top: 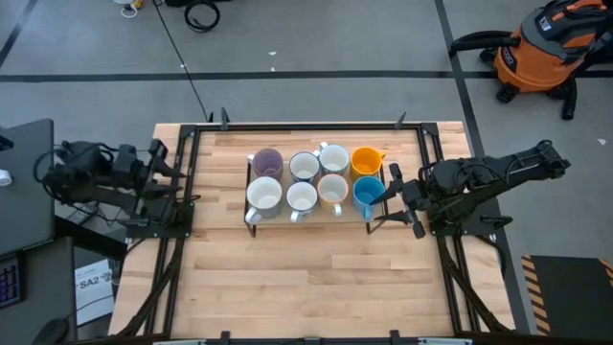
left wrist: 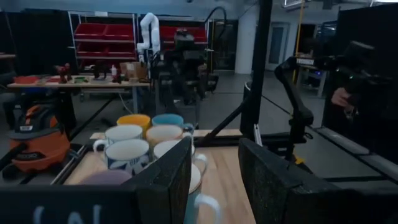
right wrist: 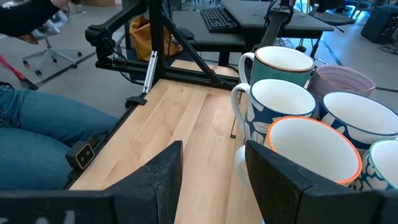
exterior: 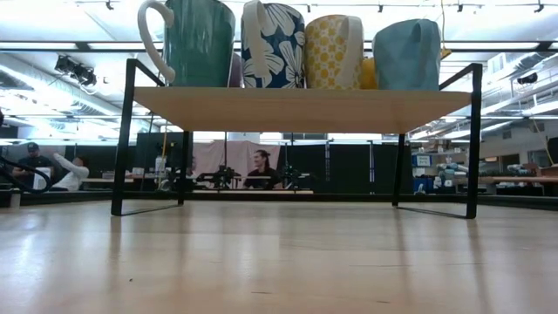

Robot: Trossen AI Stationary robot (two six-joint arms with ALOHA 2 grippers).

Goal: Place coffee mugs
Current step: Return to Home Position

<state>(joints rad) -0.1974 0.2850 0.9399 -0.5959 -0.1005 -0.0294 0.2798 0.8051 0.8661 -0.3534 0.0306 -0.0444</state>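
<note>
Accordingly, we find all eight coffee mugs (top: 332, 189) in two rows on the shelf (exterior: 296, 109) near the far edge of the table (top: 316, 278), which we judge is why the left pincer (left wrist: 216, 149) at its left edge and the right pincer (right wrist: 212, 152) beside the shelf's right end stand spread, empty.

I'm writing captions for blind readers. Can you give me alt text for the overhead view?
Eight mugs stand in two rows of four on a black-framed shelf on a wooden table. The left end effector sits at the table's left edge; the right end effector is beside the blue mug.
</note>
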